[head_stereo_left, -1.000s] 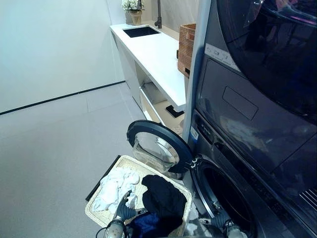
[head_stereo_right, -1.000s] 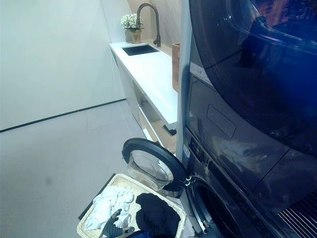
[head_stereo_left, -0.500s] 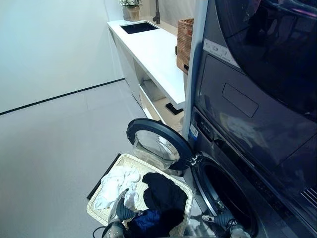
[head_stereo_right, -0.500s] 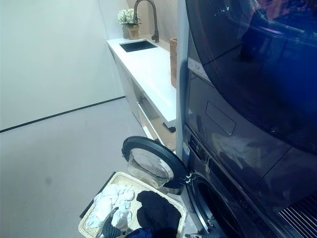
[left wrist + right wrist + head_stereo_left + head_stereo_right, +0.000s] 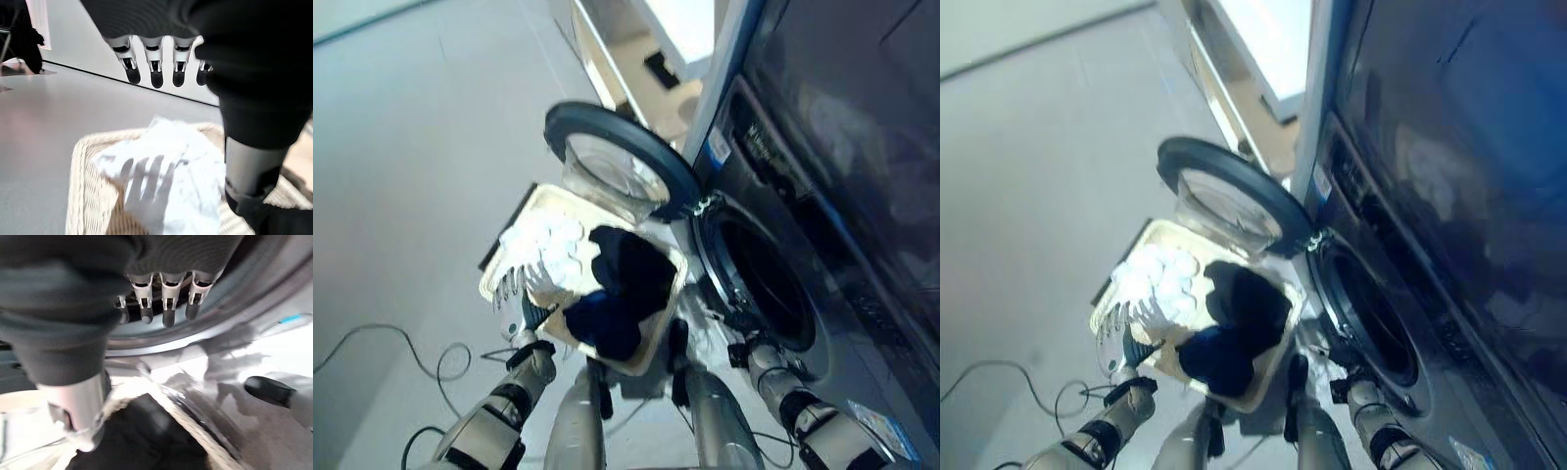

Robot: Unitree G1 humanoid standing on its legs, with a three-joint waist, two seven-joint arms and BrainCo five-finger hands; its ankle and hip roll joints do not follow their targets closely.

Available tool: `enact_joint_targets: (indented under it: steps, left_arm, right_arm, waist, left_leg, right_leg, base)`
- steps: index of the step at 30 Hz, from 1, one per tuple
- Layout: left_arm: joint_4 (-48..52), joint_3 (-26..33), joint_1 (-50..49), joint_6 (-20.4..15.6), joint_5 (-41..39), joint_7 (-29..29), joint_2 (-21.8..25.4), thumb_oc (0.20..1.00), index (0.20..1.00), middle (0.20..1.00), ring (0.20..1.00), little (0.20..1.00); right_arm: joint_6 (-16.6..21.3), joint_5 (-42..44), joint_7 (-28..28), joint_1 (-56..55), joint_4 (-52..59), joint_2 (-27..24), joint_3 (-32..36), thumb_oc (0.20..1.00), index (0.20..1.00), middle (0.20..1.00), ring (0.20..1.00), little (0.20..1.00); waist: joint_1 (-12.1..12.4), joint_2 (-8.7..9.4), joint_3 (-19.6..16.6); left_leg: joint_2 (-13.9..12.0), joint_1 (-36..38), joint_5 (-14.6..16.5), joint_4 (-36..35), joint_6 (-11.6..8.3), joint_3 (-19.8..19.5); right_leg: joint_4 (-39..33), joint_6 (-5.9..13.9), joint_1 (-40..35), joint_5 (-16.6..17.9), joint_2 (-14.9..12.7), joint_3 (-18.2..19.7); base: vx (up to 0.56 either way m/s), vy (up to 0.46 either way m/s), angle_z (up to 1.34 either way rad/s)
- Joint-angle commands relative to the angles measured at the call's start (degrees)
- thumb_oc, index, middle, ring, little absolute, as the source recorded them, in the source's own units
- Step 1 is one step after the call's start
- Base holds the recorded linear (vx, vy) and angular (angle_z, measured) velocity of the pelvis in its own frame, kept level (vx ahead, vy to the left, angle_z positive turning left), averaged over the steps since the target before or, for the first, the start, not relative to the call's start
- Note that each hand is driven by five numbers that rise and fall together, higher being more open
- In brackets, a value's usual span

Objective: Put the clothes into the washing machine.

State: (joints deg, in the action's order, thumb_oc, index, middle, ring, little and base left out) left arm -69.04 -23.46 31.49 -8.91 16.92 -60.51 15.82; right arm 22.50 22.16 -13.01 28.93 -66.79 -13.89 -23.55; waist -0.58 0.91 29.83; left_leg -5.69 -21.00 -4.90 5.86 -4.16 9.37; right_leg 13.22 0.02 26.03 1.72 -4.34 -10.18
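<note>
Clothes were in the basket [image 5: 658, 338], on the floor [image 5: 401, 186] in front of the washing machine [image 5: 822, 225]: white clothes [image 5: 543, 250] at its left end, dark clothes [image 5: 625, 284] at its right.
Left hand [image 5: 514, 294] hovered over the basket's near-left corner, just above the white clothes, fingers [image 5: 156, 68] straight and spread, holding nothing.
Right hand [image 5: 161, 298] sat low by the drum opening [image 5: 759, 284], fingers straight, empty; dark clothes and the basket rim lay just to its left.
Washer door [image 5: 612, 162] hung wide open, leaning over the basket's far edge.
Room: pale grey floor, a white desk [image 5: 1268, 49] with open shelves at the far side, next to the machine.
Small labels on the machine's front were too blurred to read.
</note>
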Motion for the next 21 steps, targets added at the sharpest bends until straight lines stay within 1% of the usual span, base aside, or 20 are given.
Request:
enact_joint_targets:
  steps: [1,2,3,5,7,8,10,14,17,21]
  left_arm:
    - [-0.8,1.1,5.7,1.9,-3.5,-2.1,2.6,1.0,1.0,1.0,1.0,1.0]
    - [-1.0,1.6,8.5,2.0,-4.5,-1.9,3.9,1.0,1.0,1.0,1.0,1.0]
    - [-1.1,1.6,10.5,2.4,-5.1,-1.7,4.8,1.0,1.0,1.0,1.0,1.0]
    - [-1.4,1.6,12.9,2.8,-6.0,-1.5,5.9,1.0,1.0,1.0,1.0,1.0]
    - [-2.2,1.3,17.3,3.8,-7.8,-0.9,7.7,1.0,1.0,1.0,1.0,1.0]
    - [-2.3,1.2,17.7,3.9,-8.1,-0.9,7.9,1.0,1.0,1.0,1.0,1.0]
    - [-2.8,0.9,21.1,4.0,-9.2,-1.1,9.2,1.0,1.0,1.0,1.0,1.0]
    - [-3.2,0.0,25.1,5.3,-10.0,-1.1,10.6,1.0,1.0,1.0,1.0,1.0]
    - [-5.1,-0.2,27.7,6.8,-10.9,-1.3,11.8,1.0,1.0,1.0,1.0,1.0]
    - [-6.8,-0.2,29.9,8.1,-12.6,-0.8,12.9,1.0,1.0,1.0,1.0,1.0]
  right_arm:
    - [1.4,3.8,-3.2,0.7,8.4,-1.1,-1.8,1.0,1.0,1.0,1.0,1.0]
    - [0.6,4.7,-4.2,2.2,10.4,-1.4,-2.0,1.0,1.0,1.0,1.0,1.0]
    - [-0.1,5.7,-4.3,3.2,11.6,-1.8,-2.1,1.0,1.0,1.0,1.0,1.0]
    - [-0.4,7.3,-4.4,4.4,12.6,-2.2,-2.4,1.0,1.0,1.0,1.0,1.0]
    - [-0.6,8.6,-4.9,6.2,13.8,-3.1,-2.8,1.0,1.0,1.0,1.0,1.0]
    - [-0.6,8.7,-4.9,6.4,13.9,-3.3,-2.8,1.0,1.0,1.0,1.0,1.0]
    - [-0.4,9.4,-5.2,7.6,14.9,-4.0,-3.2,1.0,1.0,1.0,1.0,1.0]
    - [-1.3,10.0,-5.8,9.4,16.0,-4.8,-3.5,1.0,1.0,1.0,1.0,1.0]
    - [-0.7,11.4,-5.5,10.4,15.2,-5.5,-3.3,1.0,1.0,1.0,1.0,1.0]
    - [-0.3,11.9,-4.7,11.5,14.1,-6.2,-3.2,1.0,1.0,1.0,1.0,1.0]
  waist:
    - [-1.2,0.92,-1.1]
    - [-1.3,1.04,-0.1]
    - [-1.4,1.25,0.0]
    - [-1.6,1.43,0.0]
    - [-1.9,1.57,0.0]
    - [-1.9,1.55,0.0]
    - [-2.1,1.47,0.0]
    - [-2.1,1.64,0.0]
    - [-1.9,2.02,0.0]
    - [-2.0,2.38,0.0]
  left_leg:
    - [1.9,-4.4,0.7,3.1,-2.52,-1.2]
    - [1.8,-7.3,0.5,4.6,-2.84,-1.1]
    - [1.6,-9.6,0.4,5.5,-3.01,-1.0]
    - [1.3,-12.4,0.2,6.7,-3.2,-0.8]
    - [0.7,-17.1,-0.2,8.6,-3.63,-0.7]
    - [0.6,-17.6,-0.3,8.9,-3.67,-0.8]
    - [0.0,-21.3,-0.6,10.4,-4.13,-0.9]
    - [-0.5,-24.9,-0.5,12.3,-4.19,-1.3]
    - [-0.4,-27.4,-0.2,13.7,-4.25,-1.9]
    - [-0.7,-29.1,-0.4,14.0,-4.48,-2.0]
  right_leg:
    - [1.6,5.57,1.8,-1.5,-1.0,-0.1]
    - [3.4,5.54,4.4,-1.9,-1.0,-0.6]
    - [4.4,5.43,6.5,-1.9,-1.1,-1.0]
    - [5.6,5.25,8.9,-2.0,-1.3,-1.5]
    - [8.0,5.04,13.1,-2.4,-1.7,-2.0]
    - [8.3,5.02,13.6,-2.5,-1.8,-2.1]
    - [10.6,4.81,17.1,-3.2,-2.1,-2.4]
    - [12.7,4.64,20.8,-3.7,-2.7,-2.8]
    - [14.0,4.66,23.0,-3.8,-3.3,-3.3]
    - [14.1,4.6,24.6,-3.6,-3.3,-3.1]
  base:
    - [-0.08,0.028,0.13]
    - [-0.08,0.02,0.12]
    - [-0.08,0.015,0.08]
    - [-0.05,0.002,0.05]
    - [-0.03,0.012,0.08]
    - [-0.02,0.023,0.2]
    - [-0.02,0.015,0.16]
    - [0.0,0.0,0.01]
    - [0.01,0.004,0.04]
    - [0.0,0.009,0.01]
